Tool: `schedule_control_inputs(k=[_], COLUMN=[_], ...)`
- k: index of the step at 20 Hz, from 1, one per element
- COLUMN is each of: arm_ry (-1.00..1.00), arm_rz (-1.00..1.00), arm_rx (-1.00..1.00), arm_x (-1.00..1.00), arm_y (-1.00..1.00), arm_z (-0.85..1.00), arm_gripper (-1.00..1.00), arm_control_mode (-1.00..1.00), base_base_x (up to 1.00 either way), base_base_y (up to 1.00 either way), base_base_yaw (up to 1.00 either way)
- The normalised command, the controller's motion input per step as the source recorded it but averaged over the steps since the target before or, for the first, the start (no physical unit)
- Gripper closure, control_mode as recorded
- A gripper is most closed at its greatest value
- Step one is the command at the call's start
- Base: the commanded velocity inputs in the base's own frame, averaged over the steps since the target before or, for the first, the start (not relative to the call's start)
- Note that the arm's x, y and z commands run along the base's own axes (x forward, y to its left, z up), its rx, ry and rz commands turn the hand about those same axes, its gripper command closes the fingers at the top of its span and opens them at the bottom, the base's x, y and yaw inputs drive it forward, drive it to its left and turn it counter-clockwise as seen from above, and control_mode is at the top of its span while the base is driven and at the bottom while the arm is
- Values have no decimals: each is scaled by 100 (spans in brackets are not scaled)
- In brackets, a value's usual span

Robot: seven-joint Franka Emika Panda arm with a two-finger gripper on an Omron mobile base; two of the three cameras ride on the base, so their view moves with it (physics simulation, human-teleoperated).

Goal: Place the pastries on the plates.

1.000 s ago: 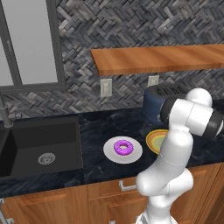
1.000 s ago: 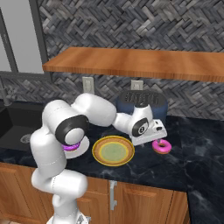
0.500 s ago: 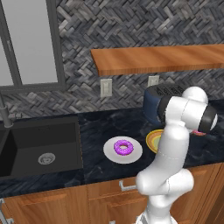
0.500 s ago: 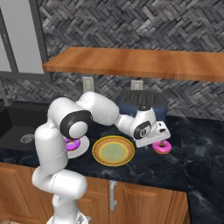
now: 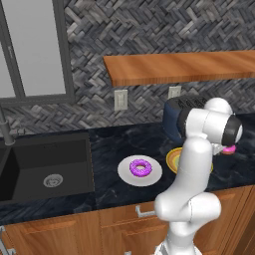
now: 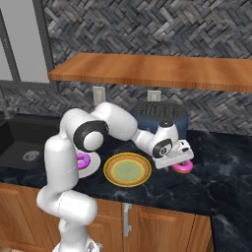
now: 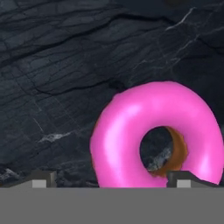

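Dark marbled tabletop [image 6: 216, 172], running the width of the kitchen under a herringbone tile wall.
Wooden shelf [image 6: 147, 71] mounted on the wall above, at 12 o'clock from the plates.
Black sink [image 5: 47, 164] set into the tabletop at the 9 o'clock end.
White arm [image 6: 118, 128], reaching low across the tabletop toward 3 o'clock.
Dark blue toaster [image 6: 162, 115] at the back, at 12 o'clock from the yellow-rimmed plate.
Yellow-rimmed plate [image 6: 112, 178] with pale green centre, flat on the tabletop, nothing on it.
White plate [image 5: 124, 173] at 9 o'clock of the yellow-rimmed plate, carrying the purple donut [image 5: 141, 167] at its middle.
Pink donut [image 6: 183, 167] lying flat on the bare tabletop at 3 o'clock of the yellow-rimmed plate, near it but off it; seen close from the hand [image 7: 157, 131].
Fingers [image 7: 111, 181] spread wide, holding nothing, low over the pink donut, one tip off its outer edge, the other at its hole.
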Motion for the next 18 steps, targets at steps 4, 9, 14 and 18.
schedule_control_inputs(k=[4,9,14,18], arm_ry=[4,0,0,5], arm_rz=[0,0,0,0], arm_rx=[2,1,0,-5], arm_x=[6,30,3,-11], arm_y=[6,0,-1,0], arm_z=[-18,-1,-11,-40], arm_gripper=[-100,-100,-100,-100], arm_control_mode=[-100,-100,-100,-100], base_base_x=[0,0,0,0], base_base_y=[0,0,0,0], base_base_yaw=[0,0,0,0])
